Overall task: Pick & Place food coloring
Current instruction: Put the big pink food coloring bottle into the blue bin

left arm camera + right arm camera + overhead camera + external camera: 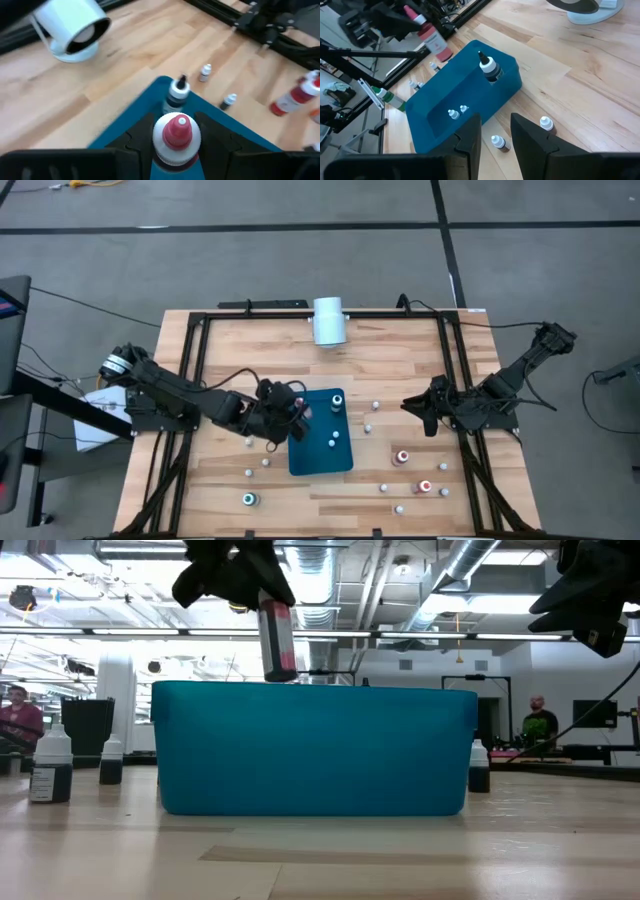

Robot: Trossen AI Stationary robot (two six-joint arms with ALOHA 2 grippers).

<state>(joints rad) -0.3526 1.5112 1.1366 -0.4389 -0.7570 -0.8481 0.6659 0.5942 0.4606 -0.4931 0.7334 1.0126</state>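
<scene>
From above, the left gripper hangs over the left edge of the teal tray, clenched on a red-topped food coloring bottle. More small bottles lie scattered across the wooden counter, and a white cylinder lies at its far edge. The right gripper waits over the counter's right side, apart from the tray.

At counter level, the red-topped bottle hangs upright from the left gripper, its base just above the tray's rim. Dark bottles stand to either side.

The left wrist camera looks down on the red cap pinched between the fingers, with a dark bottle standing in the tray.

On the right wrist camera, the right gripper's fingers stand close together with nothing between them, above the counter.
</scene>
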